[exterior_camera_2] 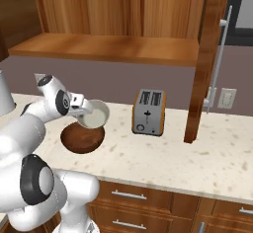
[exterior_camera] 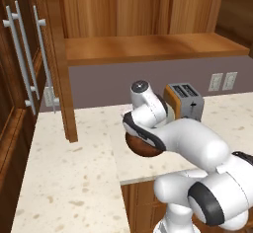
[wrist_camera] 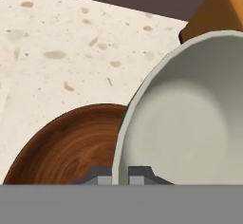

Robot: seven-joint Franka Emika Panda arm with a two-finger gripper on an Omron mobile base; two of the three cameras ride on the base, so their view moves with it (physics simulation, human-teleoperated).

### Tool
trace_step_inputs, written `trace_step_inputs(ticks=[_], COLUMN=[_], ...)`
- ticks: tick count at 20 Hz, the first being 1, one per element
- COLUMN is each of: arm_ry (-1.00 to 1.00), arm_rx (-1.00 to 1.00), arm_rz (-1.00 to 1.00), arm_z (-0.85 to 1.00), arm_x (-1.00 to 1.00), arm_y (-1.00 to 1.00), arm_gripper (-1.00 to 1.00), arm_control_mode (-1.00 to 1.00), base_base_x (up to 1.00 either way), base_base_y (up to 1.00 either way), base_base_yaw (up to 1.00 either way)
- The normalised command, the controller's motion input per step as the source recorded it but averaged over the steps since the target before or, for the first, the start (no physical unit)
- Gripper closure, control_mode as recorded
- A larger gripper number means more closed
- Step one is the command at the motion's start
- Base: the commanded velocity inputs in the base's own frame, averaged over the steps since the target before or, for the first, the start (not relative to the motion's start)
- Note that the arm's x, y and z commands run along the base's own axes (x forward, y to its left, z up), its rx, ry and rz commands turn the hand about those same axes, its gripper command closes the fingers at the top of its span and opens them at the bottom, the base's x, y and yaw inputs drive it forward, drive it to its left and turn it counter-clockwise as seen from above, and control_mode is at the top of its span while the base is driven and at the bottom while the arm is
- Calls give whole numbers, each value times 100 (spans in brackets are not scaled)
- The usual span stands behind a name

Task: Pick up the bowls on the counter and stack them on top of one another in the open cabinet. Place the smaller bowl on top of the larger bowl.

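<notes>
I am working over a speckled cream table (exterior_camera_2: 207, 150); my claw (wrist_camera: 120, 176) is gripping the smooth pale bowl's (exterior_camera_2: 94, 114) rim above the glossy wooden bowl (exterior_camera_2: 82, 138).

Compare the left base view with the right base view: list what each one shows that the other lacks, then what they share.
Left base view alone: the dark tall cabinet with long silver handles.

Right base view alone: a clear view of the smaller bowl, lifted above the larger bowl, its rim in the shut claw, and the base cabinet drawers.

Both: at least a sliver of the smaller bowl, the larger bowl on the counter, the toaster, the open cabinet shelf, wall outlets.
</notes>
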Motion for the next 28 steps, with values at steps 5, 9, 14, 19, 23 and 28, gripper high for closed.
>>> trace_step_inputs(ticks=[5,9,14,19,23,28], arm_ry=[6,18,22,13,6,1], arm_rx=[-6,-2,0,0,0,0], arm_rz=[0,0,0,0,0,0], arm_z=[-20,-31,-27,-19,-16,-11], arm_x=[-4,-1,-1,-7,-18,-38], arm_y=[12,21,14,11,5,0], arm_gripper=[100,100,100,100,100,100], arm_control_mode=[-100,-100,-100,-100,-100,-100], base_base_x=[0,0,0,0,0,0], base_base_y=[0,0,0,0,0,0], base_base_yaw=[0,0,0,0,0,0])
